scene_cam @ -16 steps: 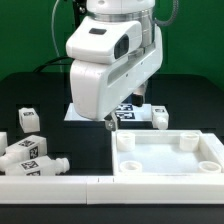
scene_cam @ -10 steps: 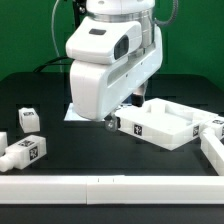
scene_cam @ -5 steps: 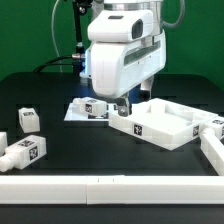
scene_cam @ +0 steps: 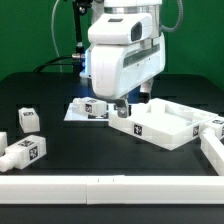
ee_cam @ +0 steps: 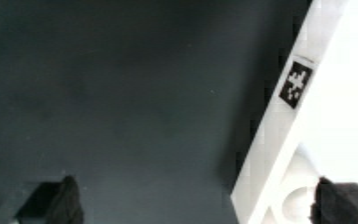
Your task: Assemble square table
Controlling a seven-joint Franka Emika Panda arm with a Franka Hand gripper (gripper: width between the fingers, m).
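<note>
The white square panel (scene_cam: 165, 125) lies turned at an angle on the black table, at the exterior view's right. Its tagged side wall (ee_cam: 293, 90) shows in the wrist view. My gripper (scene_cam: 131, 104) hangs over the panel's near-left corner and is open. In the wrist view the gripper (ee_cam: 199, 203) has the panel's wall between its fingers, close to one finger (ee_cam: 345, 200), and the other finger (ee_cam: 55, 200) is over bare table. Three tagged white legs (scene_cam: 27, 119) (scene_cam: 3, 137) (scene_cam: 26, 152) lie at the left. Another leg (scene_cam: 215, 128) lies at the far right.
The marker board (scene_cam: 86, 108) lies left of the gripper in the exterior view. A long white rail (scene_cam: 90, 186) runs along the front edge, and a second piece (scene_cam: 212, 150) angles back at the right. The arm's white body hides the table behind it.
The panel went from squared against the front rail to a turned position farther back at the right. My arm shifted over its corner. Only my arm moved in the last half second.
</note>
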